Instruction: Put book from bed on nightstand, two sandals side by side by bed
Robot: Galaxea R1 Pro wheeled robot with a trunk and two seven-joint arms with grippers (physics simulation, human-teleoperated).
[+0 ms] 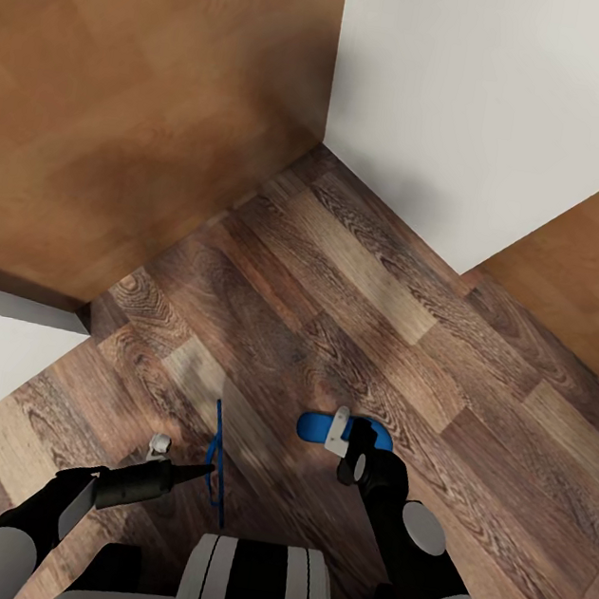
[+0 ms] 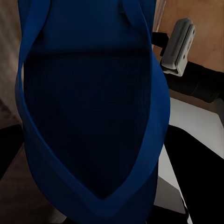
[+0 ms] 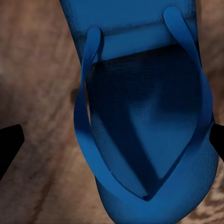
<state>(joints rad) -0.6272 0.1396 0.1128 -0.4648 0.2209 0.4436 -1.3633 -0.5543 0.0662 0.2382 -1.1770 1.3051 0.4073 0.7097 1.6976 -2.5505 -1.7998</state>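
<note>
— Where are the sandals?
— One sandal (image 1: pixel 216 450) hangs edge-on above the wood-plank floor (image 1: pixel 357 299), clamped in the left claw (image 1: pixel 202 469). The other sandal (image 1: pixel 319 427), just right of the first, lies flat in the right claw (image 1: pixel 347 441).
— Is the right claw clamped?
— Cannot tell; its tips flank the sole.

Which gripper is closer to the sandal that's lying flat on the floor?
Right. The right gripper is over the flat sandal, while the left gripper sits off to its side, at the edge-on sandal.
</note>
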